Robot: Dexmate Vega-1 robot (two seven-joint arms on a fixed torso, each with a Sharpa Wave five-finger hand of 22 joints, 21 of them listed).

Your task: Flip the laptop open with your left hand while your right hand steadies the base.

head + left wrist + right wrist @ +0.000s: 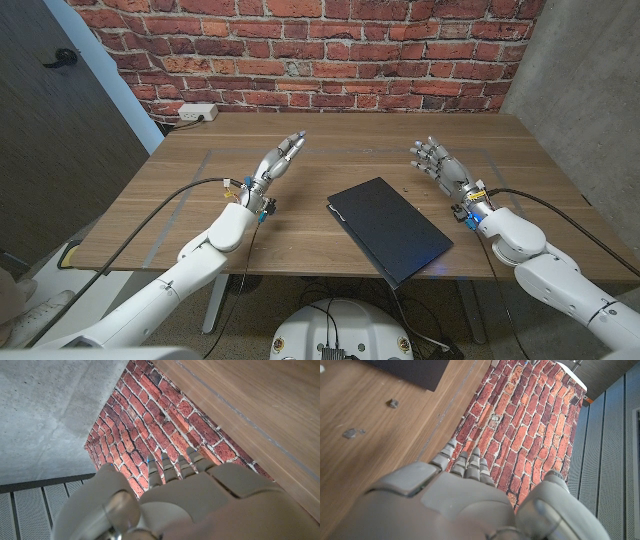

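Dark laptop (391,228) lies shut between left hand (279,159) and right hand (437,161)

right hand (470,505) seen from behind, fingers (470,462) reaching toward the brick wall (520,415), holding nothing | wooden surface (380,460) alongside | dark laptop (415,370) corner at the edge | two small specks (350,433) on the wood

Matt dark laptop (390,228) on smooth wood-grain table (300,165); rough brick wall (320,50) behind
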